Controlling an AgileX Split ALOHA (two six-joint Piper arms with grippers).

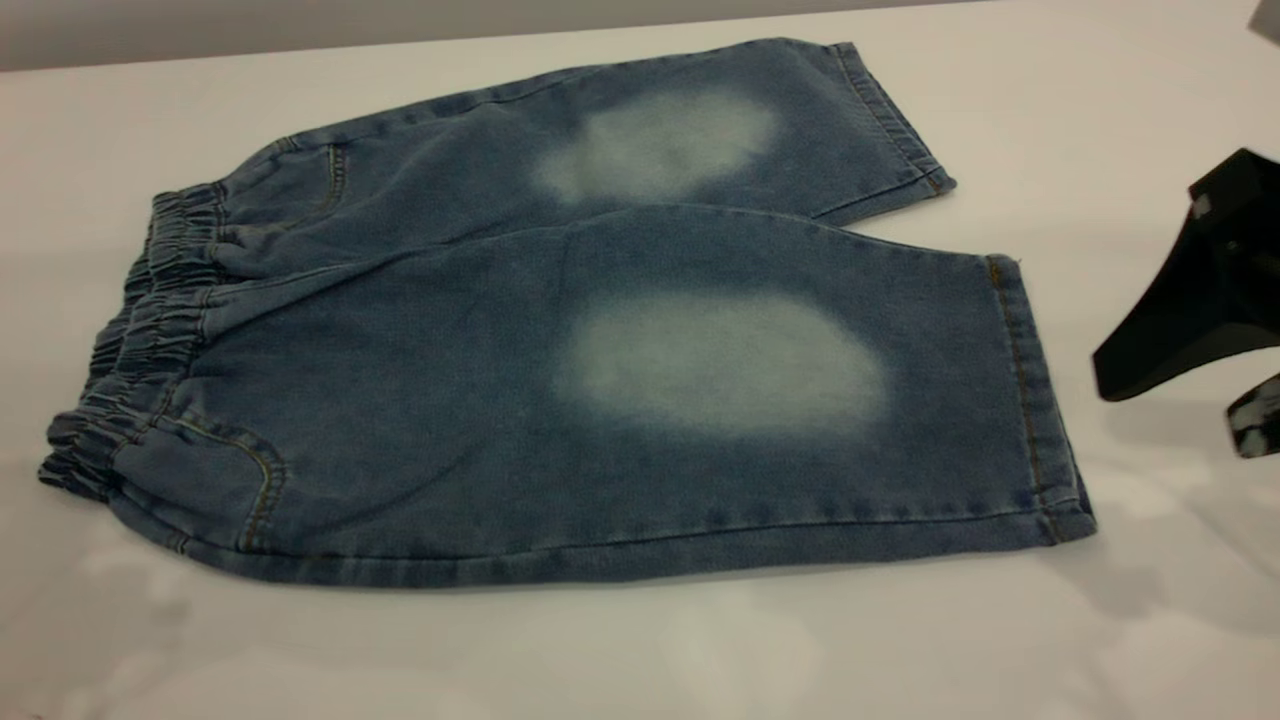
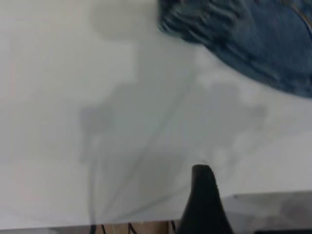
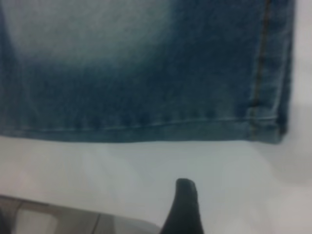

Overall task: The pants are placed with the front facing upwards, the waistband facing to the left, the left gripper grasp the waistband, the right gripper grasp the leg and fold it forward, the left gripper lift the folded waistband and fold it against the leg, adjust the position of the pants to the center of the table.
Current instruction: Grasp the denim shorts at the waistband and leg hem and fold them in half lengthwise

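Nothing is folded yet — the pants [image 1: 560,330] lie flat on the table [image 1: 640,650], waistband [image 1: 140,340] at nine o'clock. Right gripper [image 1: 1215,390] hovers at three o'clock, jaws apart; left gripper [image 2: 202,204] apparently off the cloth — spread unclear.

Blue denim pants [image 1: 560,330] with pale faded patches, white table [image 1: 1100,90], black right pincer [image 1: 1180,390].

The pale table [image 1: 1100,90] carries the pants [image 1: 560,330], spread flat, waistband [image 1: 140,340] leftward.
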